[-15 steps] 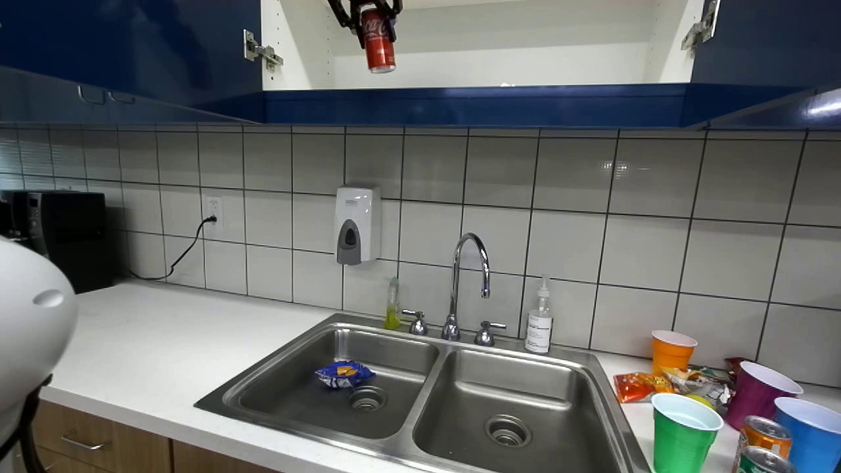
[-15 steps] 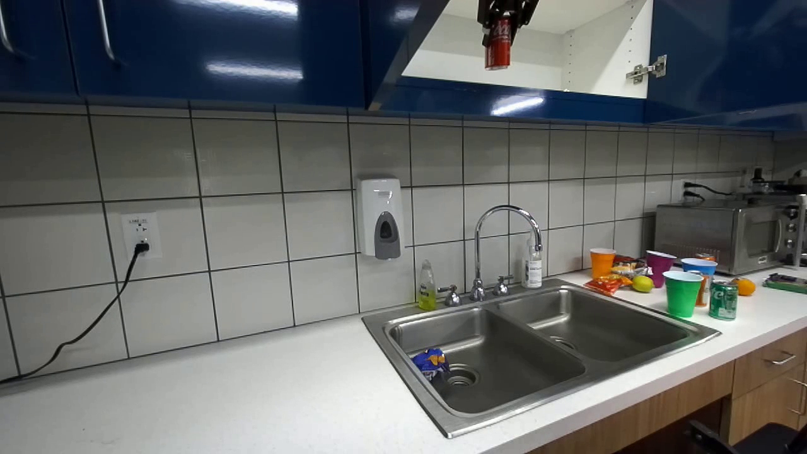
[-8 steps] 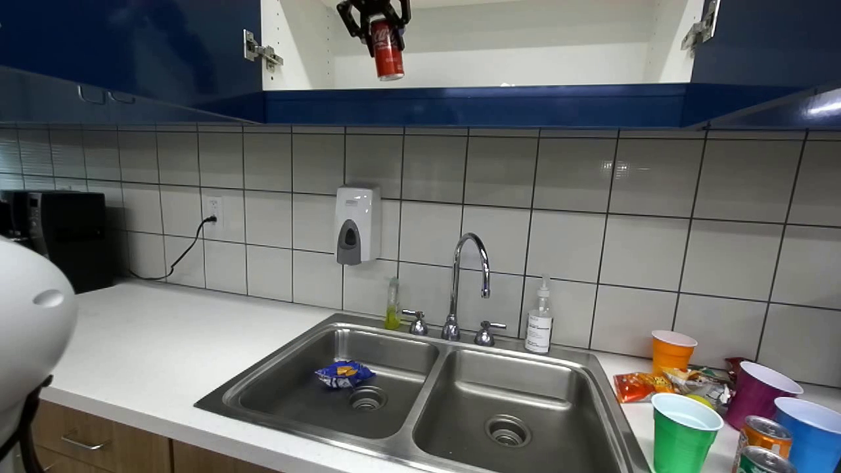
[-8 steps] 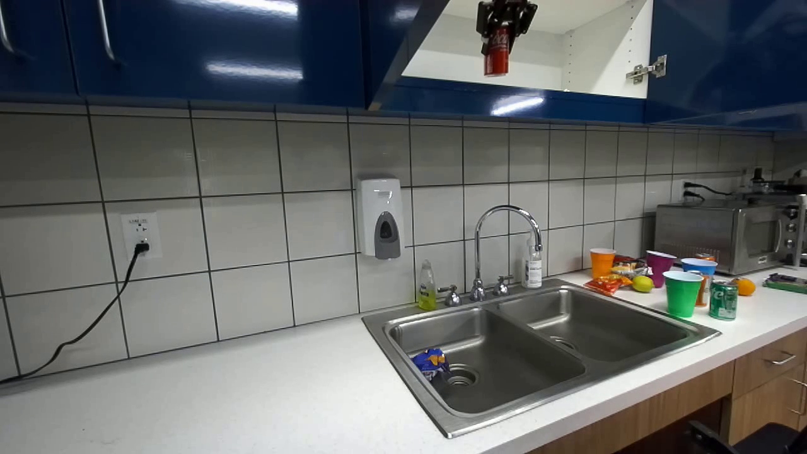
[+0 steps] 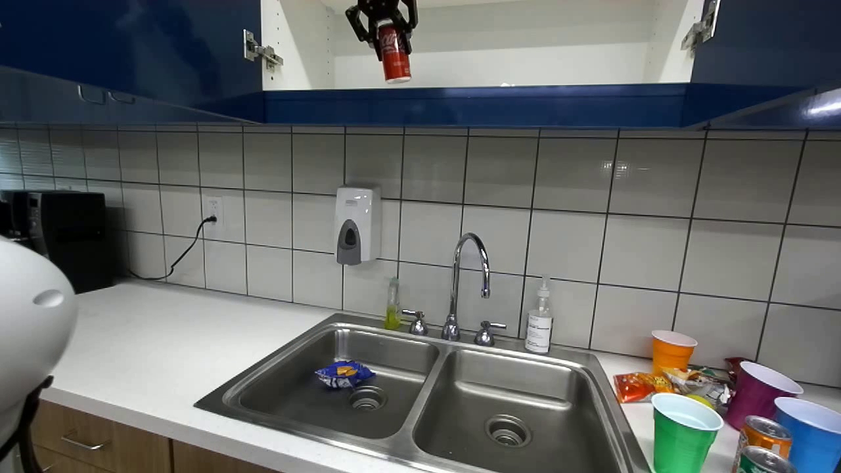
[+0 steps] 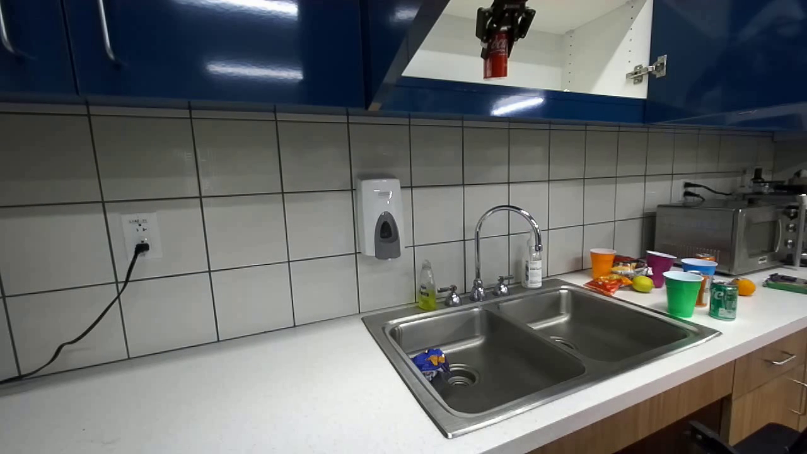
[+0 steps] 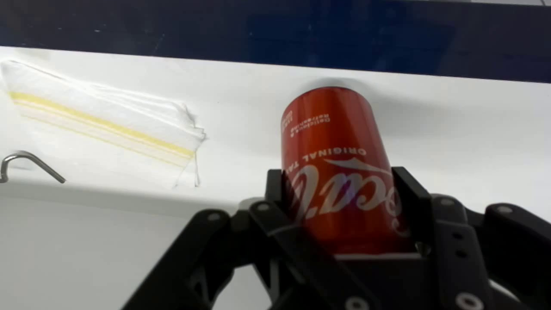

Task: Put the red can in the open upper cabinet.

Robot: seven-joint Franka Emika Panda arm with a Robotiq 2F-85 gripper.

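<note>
The red can (image 5: 398,69) hangs base down, slightly tilted, at the opening of the open upper cabinet (image 5: 539,52). Black fingers press on both sides of it, so my gripper (image 7: 340,185) is shut on the can's upper part. In the wrist view the can (image 7: 331,129) reaches toward the white cabinet floor (image 7: 241,112), a shadow close around its lower end. Whether it touches the floor I cannot tell. The can (image 6: 496,67) also shows in front of the cream interior in an exterior view. Its top is hidden by the gripper.
The cabinet's dark blue front edge (image 7: 275,38) runs close beside the can. A clear bag with a yellow stripe (image 7: 103,125) and a bent metal hook (image 7: 30,159) lie to one side. Swung-open doors (image 5: 131,52) flank the opening. Below are the sink (image 5: 427,387) and faucet (image 5: 470,276).
Over the last second my gripper has lowered with the can; it has shifted right in an exterior view. The movement is smaller in the last half second. The grip has stayed the same.
</note>
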